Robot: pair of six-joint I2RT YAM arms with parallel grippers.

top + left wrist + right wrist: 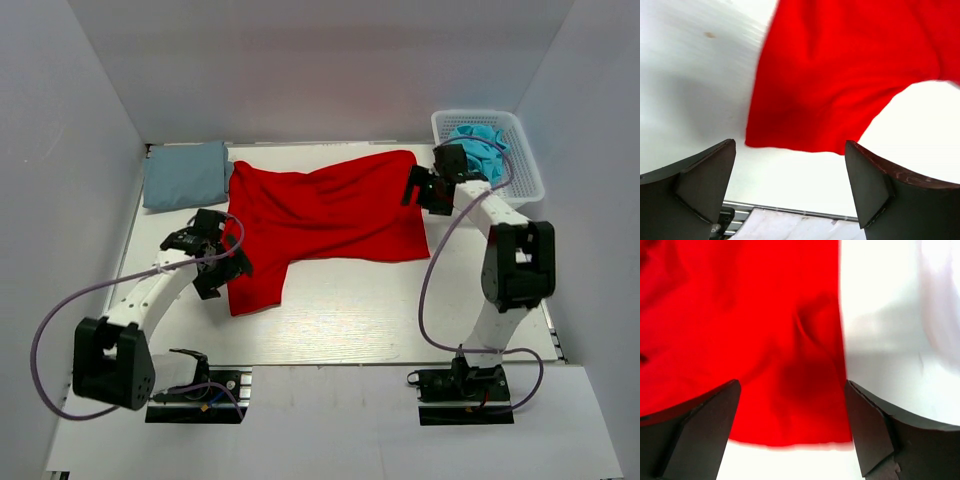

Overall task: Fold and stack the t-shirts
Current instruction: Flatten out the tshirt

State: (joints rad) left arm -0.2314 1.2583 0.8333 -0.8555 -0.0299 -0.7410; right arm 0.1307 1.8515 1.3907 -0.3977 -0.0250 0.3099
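Grey-blue t-shirt (185, 175) lies folded at the far-left corner of the bench (350, 310). Left end effector (789, 145) hangs spread wide and empty over the near-left edge of the red t-shirt (330, 210), which is spread mid-bench. Right end effector (792, 382) likewise gapes, empty, above its right hem. Recommendation: pinch both edges squarely before folding. Turquoise t-shirt (480, 145) waits in the basket (478, 113).
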